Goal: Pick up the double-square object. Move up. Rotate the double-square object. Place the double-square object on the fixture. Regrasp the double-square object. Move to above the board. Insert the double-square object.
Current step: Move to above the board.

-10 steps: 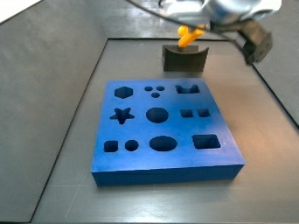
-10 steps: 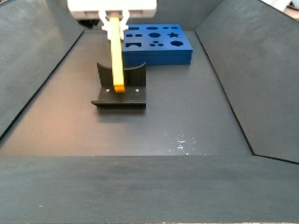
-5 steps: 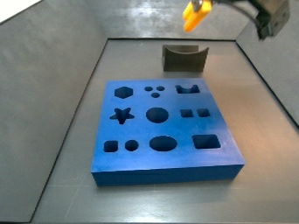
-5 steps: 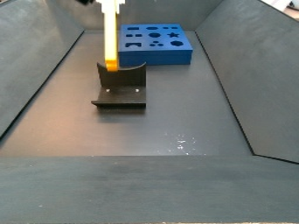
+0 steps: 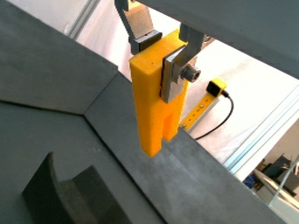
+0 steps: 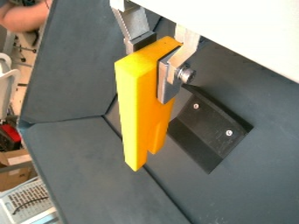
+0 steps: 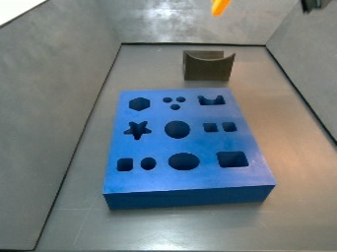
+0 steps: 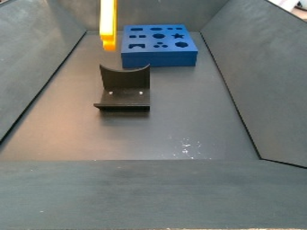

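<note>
1. Wrist views: gripper (image 5: 163,54) is clamped on the upper end of the double-square object (image 5: 156,101), silver fingers (image 6: 173,74) flat on its faces. Rigid, smooth yellow plastic, likely light (and slippery); hold the flats.
2. Side views: double-square object (image 8: 107,25) hangs tilted, high above the dark notched fixture (image 8: 124,90); blue slab board (image 7: 186,150) lies clear beyond, matte, with cut-outs.
</note>
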Robot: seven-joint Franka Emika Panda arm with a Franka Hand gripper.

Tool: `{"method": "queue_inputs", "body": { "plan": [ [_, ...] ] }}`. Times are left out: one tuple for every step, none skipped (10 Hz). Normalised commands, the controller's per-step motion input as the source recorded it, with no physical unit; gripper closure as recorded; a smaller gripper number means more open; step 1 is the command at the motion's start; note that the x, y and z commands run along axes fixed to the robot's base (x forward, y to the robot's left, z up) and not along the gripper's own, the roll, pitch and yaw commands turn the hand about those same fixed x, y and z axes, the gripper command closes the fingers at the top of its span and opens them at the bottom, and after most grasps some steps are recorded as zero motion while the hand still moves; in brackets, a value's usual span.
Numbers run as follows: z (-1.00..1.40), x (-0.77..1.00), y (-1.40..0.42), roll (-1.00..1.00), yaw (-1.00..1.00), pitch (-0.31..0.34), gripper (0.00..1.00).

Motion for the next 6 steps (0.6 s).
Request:
{"method": "queue_inputs", "body": {
  "plan": [
    [0.61,-0.81,-1.00,-1.00,-0.15,0.057,1.00],
    [0.60,-0.82,-1.00,-1.00,-0.14,0.051,1.00],
    [0.64,-0.88,-1.00,-1.00,-0.13,0.036,1.00],
    [0.63,-0.92,-1.00,-1.00,-0.13,0.039,1.00],
    [0.63,-0.91,-1.00,-1.00,-0.13,0.047,1.00],
    [0.64,-0.93,-1.00,-1.00,-0.13,0.056,1.00]
  ]
}}
